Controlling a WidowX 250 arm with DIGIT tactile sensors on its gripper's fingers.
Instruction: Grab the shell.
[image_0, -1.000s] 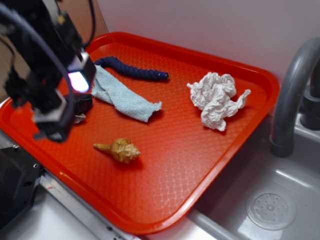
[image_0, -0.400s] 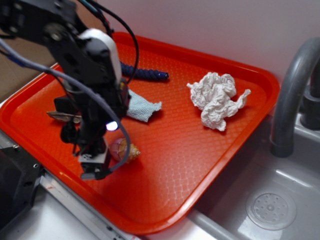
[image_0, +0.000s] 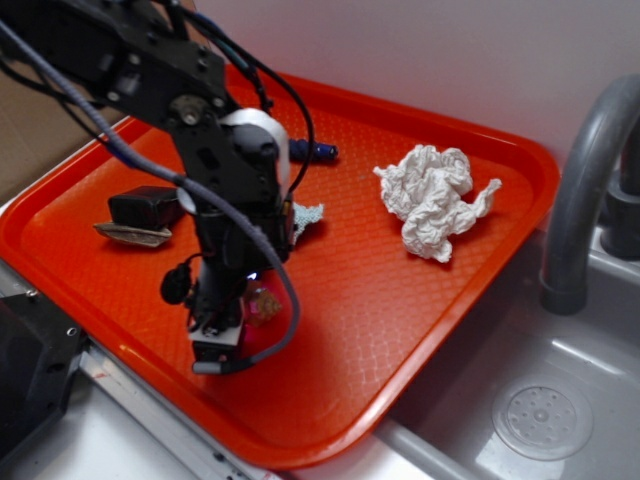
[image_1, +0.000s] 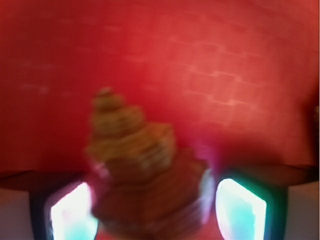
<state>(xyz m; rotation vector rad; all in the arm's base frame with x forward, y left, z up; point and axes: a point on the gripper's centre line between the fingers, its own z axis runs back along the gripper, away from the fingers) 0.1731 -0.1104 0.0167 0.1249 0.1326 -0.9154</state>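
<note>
While the tool (image_0: 245, 305) hangs low at the lower left of the tray (image_0: 420, 330), spread wide, the shell (image_1: 135, 165) sits between its two pads, ungripped. Reaching looks done; closing and lifting remain.

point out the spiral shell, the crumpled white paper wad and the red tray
tan-golden ribbed spiral shell (image_1: 137, 170): wrist view, on its bulbous whorled body.
crumpled white paper wad (image_0: 432, 200): exterior view, on the middle of the wad.
red plastic tray (image_0: 400, 300): exterior view, on a bare patch of its textured floor.
</note>
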